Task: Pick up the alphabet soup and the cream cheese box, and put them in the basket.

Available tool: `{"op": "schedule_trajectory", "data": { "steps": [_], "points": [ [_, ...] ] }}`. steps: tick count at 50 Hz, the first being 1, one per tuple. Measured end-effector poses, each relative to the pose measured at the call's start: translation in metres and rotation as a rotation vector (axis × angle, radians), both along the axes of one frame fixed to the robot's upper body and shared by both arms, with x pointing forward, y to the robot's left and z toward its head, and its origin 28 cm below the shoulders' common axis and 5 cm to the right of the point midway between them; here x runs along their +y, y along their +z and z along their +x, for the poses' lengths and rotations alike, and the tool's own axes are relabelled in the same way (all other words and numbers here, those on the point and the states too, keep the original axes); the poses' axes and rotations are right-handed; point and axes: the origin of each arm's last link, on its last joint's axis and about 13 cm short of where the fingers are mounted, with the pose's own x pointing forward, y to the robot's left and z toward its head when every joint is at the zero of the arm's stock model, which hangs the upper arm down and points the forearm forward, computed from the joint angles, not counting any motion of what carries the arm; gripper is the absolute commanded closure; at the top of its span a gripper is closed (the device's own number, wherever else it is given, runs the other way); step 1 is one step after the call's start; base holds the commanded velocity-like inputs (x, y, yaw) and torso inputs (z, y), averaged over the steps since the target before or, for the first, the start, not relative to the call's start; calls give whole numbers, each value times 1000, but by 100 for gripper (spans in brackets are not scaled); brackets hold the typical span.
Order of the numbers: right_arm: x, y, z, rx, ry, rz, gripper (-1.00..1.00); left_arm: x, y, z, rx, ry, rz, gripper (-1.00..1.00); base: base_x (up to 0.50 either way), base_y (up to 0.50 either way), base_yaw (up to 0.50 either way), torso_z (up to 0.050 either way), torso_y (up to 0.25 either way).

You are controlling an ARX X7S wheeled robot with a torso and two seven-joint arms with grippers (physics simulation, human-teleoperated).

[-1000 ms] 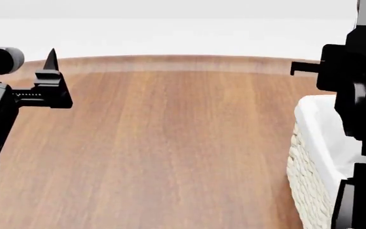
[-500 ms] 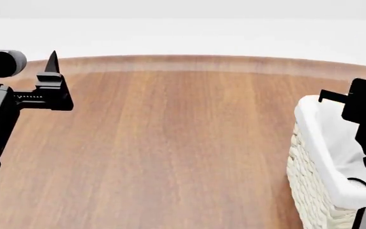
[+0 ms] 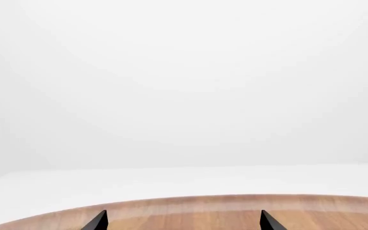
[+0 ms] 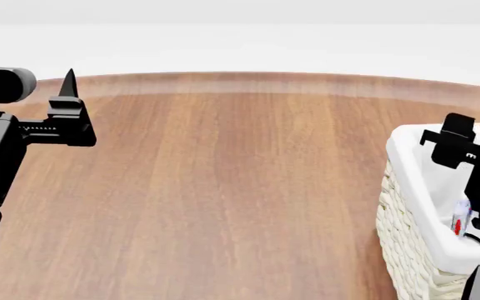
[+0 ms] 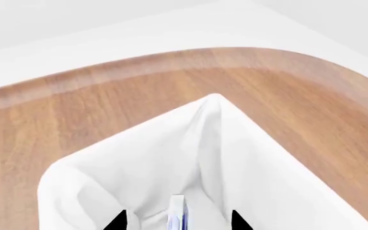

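Note:
The cream woven basket (image 4: 400,240) with its white liner stands at the table's right edge. The cream cheese box (image 4: 459,220), white with a red mark, lies inside it. In the right wrist view the box (image 5: 178,214) shows edge-on against the liner (image 5: 139,158). My right gripper (image 4: 455,150) hangs over the basket, open, its tips (image 5: 178,223) wide apart on either side of the box without touching it. My left gripper (image 4: 65,119) is held above the table's far left, open and empty (image 3: 180,223). The alphabet soup is out of view.
The brown wooden table (image 4: 223,187) has a curved far edge against a white floor (image 4: 240,44). The basket sits close to the table's right edge (image 5: 337,96).
My right arm has moved right and down over the basket. The cream cheese box now shows inside the basket. The left arm has stayed still.

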Motion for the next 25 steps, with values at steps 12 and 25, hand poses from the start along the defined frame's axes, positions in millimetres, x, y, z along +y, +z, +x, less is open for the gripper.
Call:
{"op": "schedule_trajectory", "data": {
  "steps": [12, 25],
  "points": [
    [0, 2, -1, -11, 2, -9, -100, 0, -1, 0, 2, 1, 0, -100, 0, 0, 0, 0, 0],
    [6, 27, -6, -117, 35, -49, -100, 0, 0, 0, 0, 3, -1, -100, 0, 0, 0, 0, 1]
  ]
}}
